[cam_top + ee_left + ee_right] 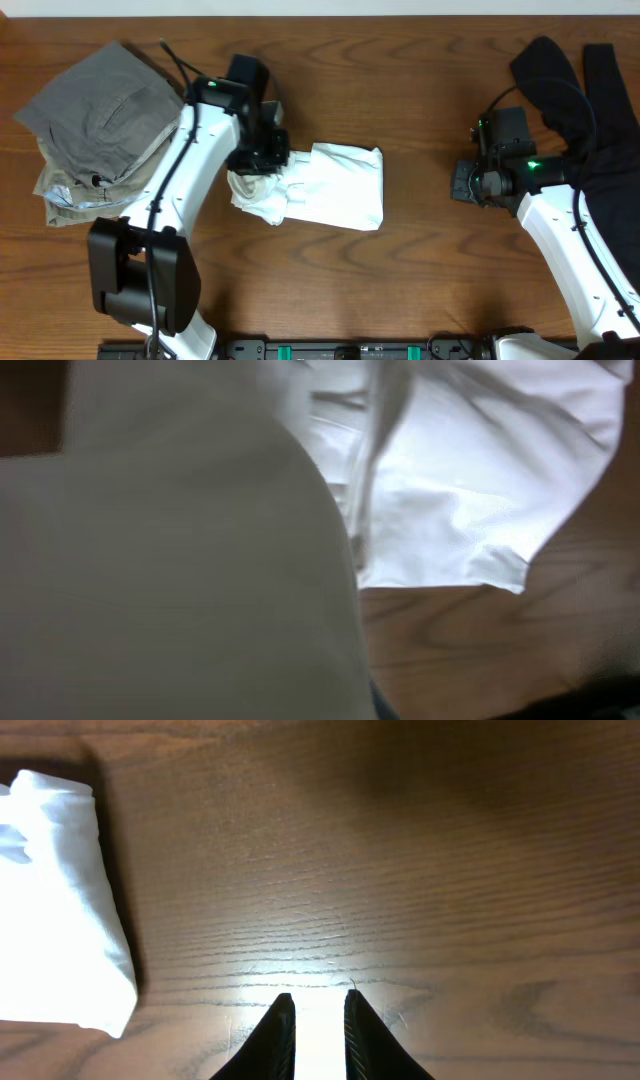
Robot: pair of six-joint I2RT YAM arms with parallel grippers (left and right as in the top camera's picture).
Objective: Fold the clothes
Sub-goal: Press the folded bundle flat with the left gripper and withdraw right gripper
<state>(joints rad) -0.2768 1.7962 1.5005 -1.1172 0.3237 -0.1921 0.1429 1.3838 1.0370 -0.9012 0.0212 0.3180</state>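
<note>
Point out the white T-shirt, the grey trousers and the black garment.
white T-shirt (345,185), overhead view, middle of the folded cloth
grey trousers (100,110), overhead view, top of the pile
black garment (547,68), overhead view, its upper left part

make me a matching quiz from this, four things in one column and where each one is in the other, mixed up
Things:
1. white T-shirt
2. grey trousers
3. black garment
4. right tool

Places:
a. at the right end
b. above bare table, gripping nothing
c. in the centre
d. at the left end

Pairs: 1-c, 2-d, 3-a, 4-b
</note>
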